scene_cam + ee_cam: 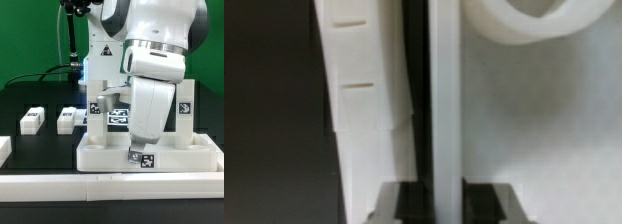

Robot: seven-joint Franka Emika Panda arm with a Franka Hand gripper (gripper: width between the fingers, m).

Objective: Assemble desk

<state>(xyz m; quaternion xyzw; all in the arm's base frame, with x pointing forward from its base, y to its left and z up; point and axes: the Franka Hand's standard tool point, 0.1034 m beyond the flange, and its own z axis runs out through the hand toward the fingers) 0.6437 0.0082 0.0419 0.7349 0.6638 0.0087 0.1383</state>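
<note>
Desk top (150,153) lies at centre, just behind the near rail (100,186). One upright leg (97,112) stands at the exterior view's left and a second upright leg (186,106) at its right. Loose legs (68,118) lie further left on the black table (30,100). We see the gripper (441,192) pinched nearly closed; what it holds, we cannot tell.

text: none legible | signs: black-and-white tags (185,107) on desk legs (186,130) | patterns only, no letters
</note>
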